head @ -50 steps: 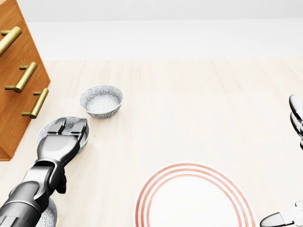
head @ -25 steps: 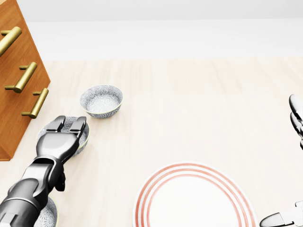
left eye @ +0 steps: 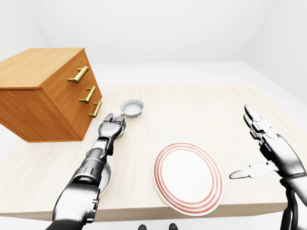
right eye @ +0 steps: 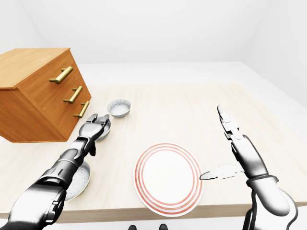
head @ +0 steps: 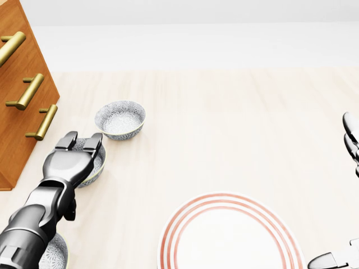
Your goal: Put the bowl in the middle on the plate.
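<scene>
Closest to me, at the bottom left of the right-eye view, the nearest bowl (right eye: 81, 178) sits half hidden under my left forearm. Beside it to the right, the plate (right eye: 168, 179), white with red rings round its rim, lies bare, so nothing has been delivered yet. My right hand (right eye: 242, 153) hovers just right of the plate, fingers spread and holding nothing.

Further out, my left hand (head: 72, 159) lies over the middle bowl (head: 96, 168), two fingers reaching across its far rim. The thumb is hidden beneath, so I cannot tell whether I have a grip. The bowl appears to rest on the table (head: 224, 112), so I judge the grasp, the lift and the carry across to the plate are all left to do.

The bowl is small and pale with a fine grey-blue pattern, upright, a match for the far bowl (head: 120, 119) just beyond it. The wooden drawer chest (left eye: 43, 91) stands to their left.
</scene>
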Robot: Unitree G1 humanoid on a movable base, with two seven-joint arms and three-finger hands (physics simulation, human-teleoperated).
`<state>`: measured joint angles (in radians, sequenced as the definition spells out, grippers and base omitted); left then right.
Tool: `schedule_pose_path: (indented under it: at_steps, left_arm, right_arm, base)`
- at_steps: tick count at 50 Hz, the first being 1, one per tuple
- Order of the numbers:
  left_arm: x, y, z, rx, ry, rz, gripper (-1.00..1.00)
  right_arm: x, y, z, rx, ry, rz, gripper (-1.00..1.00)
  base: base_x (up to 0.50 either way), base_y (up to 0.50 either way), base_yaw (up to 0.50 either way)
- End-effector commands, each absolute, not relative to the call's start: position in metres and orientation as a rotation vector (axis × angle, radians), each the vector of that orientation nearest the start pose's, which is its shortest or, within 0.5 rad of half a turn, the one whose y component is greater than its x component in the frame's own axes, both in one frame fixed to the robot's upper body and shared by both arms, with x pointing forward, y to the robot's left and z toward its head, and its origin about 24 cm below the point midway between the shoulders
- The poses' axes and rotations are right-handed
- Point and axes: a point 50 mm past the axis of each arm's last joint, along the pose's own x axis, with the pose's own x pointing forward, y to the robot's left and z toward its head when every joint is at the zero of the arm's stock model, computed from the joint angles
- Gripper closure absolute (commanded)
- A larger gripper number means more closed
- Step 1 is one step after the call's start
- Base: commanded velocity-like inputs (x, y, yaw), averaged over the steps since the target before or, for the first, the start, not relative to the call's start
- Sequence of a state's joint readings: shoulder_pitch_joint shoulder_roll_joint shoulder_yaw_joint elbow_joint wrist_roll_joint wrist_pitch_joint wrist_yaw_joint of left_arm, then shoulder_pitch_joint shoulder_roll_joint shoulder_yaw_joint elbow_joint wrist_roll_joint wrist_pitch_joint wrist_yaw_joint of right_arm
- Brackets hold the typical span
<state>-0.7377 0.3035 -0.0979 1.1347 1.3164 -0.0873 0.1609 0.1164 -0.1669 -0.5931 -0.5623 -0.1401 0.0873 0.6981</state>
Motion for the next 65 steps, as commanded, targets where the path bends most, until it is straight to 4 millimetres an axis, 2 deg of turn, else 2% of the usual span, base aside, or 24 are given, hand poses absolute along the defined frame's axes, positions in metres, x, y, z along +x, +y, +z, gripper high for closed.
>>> schedule_pose_path:
  at_steps: [1, 13, 15, 16, 17, 18, 22, 27, 28, 40, 53, 58, 65]
  left_arm:
    - [0.365, 0.198, 0.034, 1.669, 0.161, -0.211, -1.00]
    - [0.363, 0.198, 0.031, 1.663, 0.169, -0.216, -1.00]
    - [0.363, 0.199, 0.029, 1.663, 0.175, -0.220, -0.95]
    - [0.363, 0.199, 0.029, 1.664, 0.175, -0.219, -0.27]
    - [0.363, 0.199, 0.029, 1.662, 0.179, -0.221, -0.15]
    - [0.363, 0.199, 0.029, 1.662, 0.178, -0.220, 0.69]
    - [0.363, 0.199, 0.030, 1.662, 0.173, -0.216, 0.88]
    - [0.363, 0.199, 0.029, 1.660, 0.172, -0.214, 0.93]
    - [0.362, 0.199, 0.028, 1.657, 0.173, -0.212, 1.00]
    - [0.361, 0.197, 0.027, 1.645, 0.165, -0.212, 1.00]
    - [0.359, 0.197, 0.024, 1.635, 0.160, -0.204, 1.00]
    - [0.356, 0.195, 0.026, 1.619, 0.143, -0.202, 1.00]
    - [0.344, 0.190, 0.048, 1.562, 0.072, -0.180, 1.00]
  right_arm:
    - [0.185, -0.262, 0.146, -0.550, -0.168, 0.083, -1.00]
    - [0.184, -0.262, 0.148, -0.556, -0.174, 0.082, -1.00]
    - [0.185, -0.262, 0.148, -0.556, -0.173, 0.082, -1.00]
    - [0.185, -0.261, 0.149, -0.561, -0.180, 0.083, -1.00]
    - [0.185, -0.262, 0.148, -0.556, -0.173, 0.083, -1.00]
    - [0.185, -0.262, 0.146, -0.551, -0.168, 0.083, -1.00]
    - [0.185, -0.262, 0.147, -0.553, -0.172, 0.084, -1.00]
    - [0.184, -0.261, 0.149, -0.554, -0.179, 0.084, -1.00]
    - [0.184, -0.261, 0.149, -0.551, -0.181, 0.083, -1.00]
    - [0.181, -0.259, 0.153, -0.551, -0.208, 0.084, -1.00]
    - [0.182, -0.260, 0.149, -0.542, -0.191, 0.084, -1.00]
    - [0.182, -0.260, 0.150, -0.546, -0.194, 0.083, -1.00]
    - [0.181, -0.260, 0.151, -0.551, -0.198, 0.081, -1.00]
  base:
    - [0.00, 0.00, 0.00]
    - [0.00, 0.00, 0.00]
    - [0.00, 0.00, 0.00]
    - [0.00, 0.00, 0.00]
    - [0.00, 0.00, 0.00]
    - [0.00, 0.00, 0.00]
    - [0.00, 0.00, 0.00]
    - [0.00, 0.00, 0.00]
    - [0.00, 0.00, 0.00]
    - [0.00, 0.00, 0.00]
    - [0.00, 0.00, 0.00]
    - [0.00, 0.00, 0.00]
    - [0.00, 0.00, 0.00]
